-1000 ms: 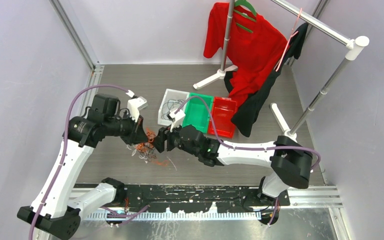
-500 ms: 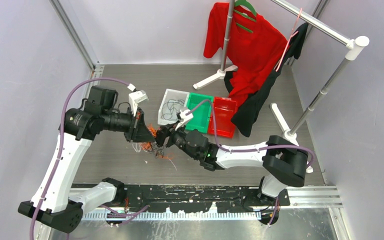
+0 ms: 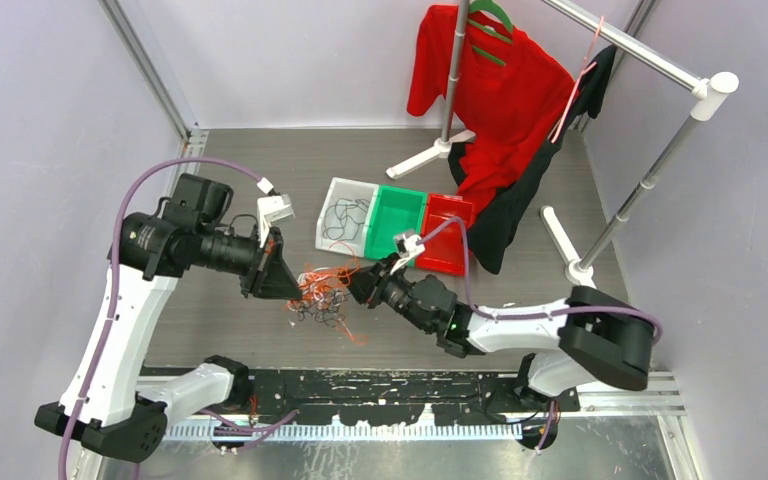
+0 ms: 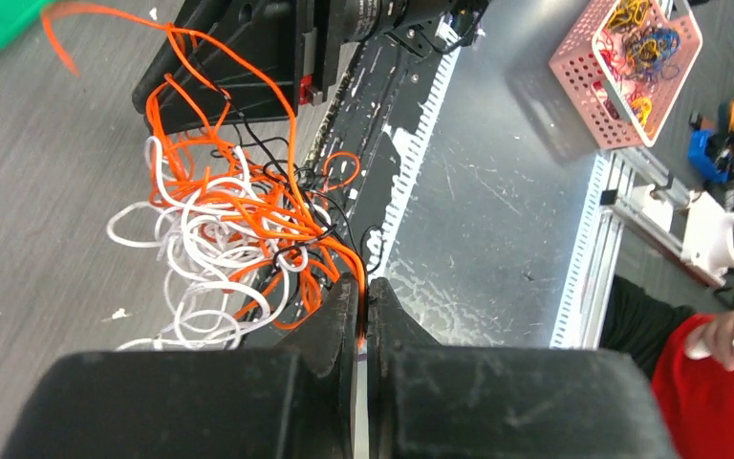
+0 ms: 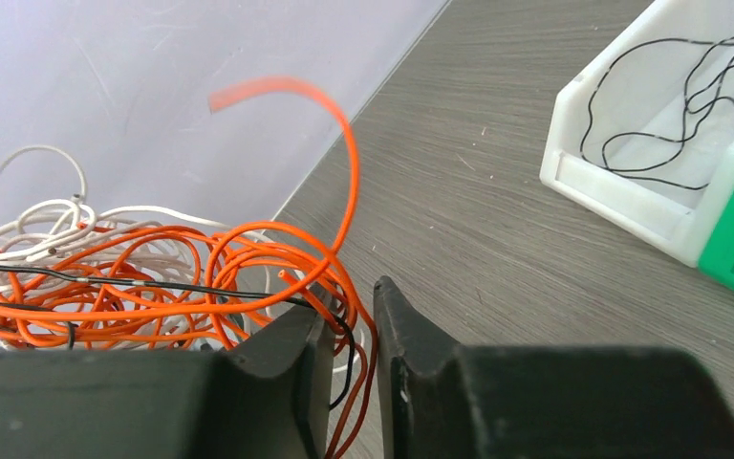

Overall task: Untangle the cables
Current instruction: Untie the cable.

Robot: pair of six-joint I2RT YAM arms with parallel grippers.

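Note:
The cables (image 3: 320, 295) are a tangled bunch of orange, white and black wires, hanging between my two grippers above the floor. My left gripper (image 3: 280, 280) is on the bunch's left. In the left wrist view the left gripper (image 4: 361, 292) is shut on an orange strand, with the cables (image 4: 229, 225) hanging beyond it. My right gripper (image 3: 363, 284) is on the bunch's right. In the right wrist view the right gripper (image 5: 349, 301) stands a little open. Orange and black strands of the cables (image 5: 153, 277) run loosely through the gap.
A white bin (image 3: 332, 190) holding black wires, a green bin (image 3: 392, 228) and a red bin (image 3: 444, 238) stand side by side behind the bunch. A clothes rack with a red shirt (image 3: 490, 90) stands at the back right. Its feet (image 3: 428, 156) rest near the bins.
My right gripper has moved right, away from the left one. The bunch has risen and stretched out between them. My left gripper has risen slightly.

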